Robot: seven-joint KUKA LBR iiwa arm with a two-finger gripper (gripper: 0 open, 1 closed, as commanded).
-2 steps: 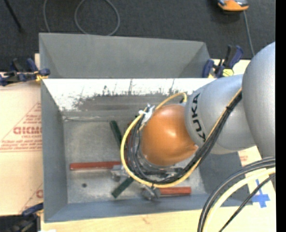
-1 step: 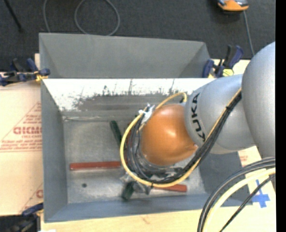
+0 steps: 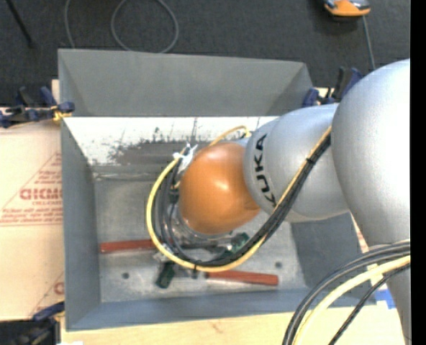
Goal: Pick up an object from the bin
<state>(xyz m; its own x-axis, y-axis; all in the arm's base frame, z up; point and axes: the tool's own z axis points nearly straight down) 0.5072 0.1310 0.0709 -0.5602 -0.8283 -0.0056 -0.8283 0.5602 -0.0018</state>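
My gripper (image 3: 188, 246) is low over the bin floor near the front middle, and most of it is hidden under the orange dome and its cables. A red rod (image 3: 127, 248) lies flat on the floor to its left, with its right end running under the gripper. A second red rod (image 3: 245, 279) lies to the front right, its left end hidden under the cables. A small dark green thing (image 3: 164, 275) sticks out just in front and left of the gripper. I cannot tell whether it touches the gripper.
The arm comes in from the right and covers the bin's right half. Bare grey floor shows at the left and along the back wall. The front wall is close in front of the second red rod.
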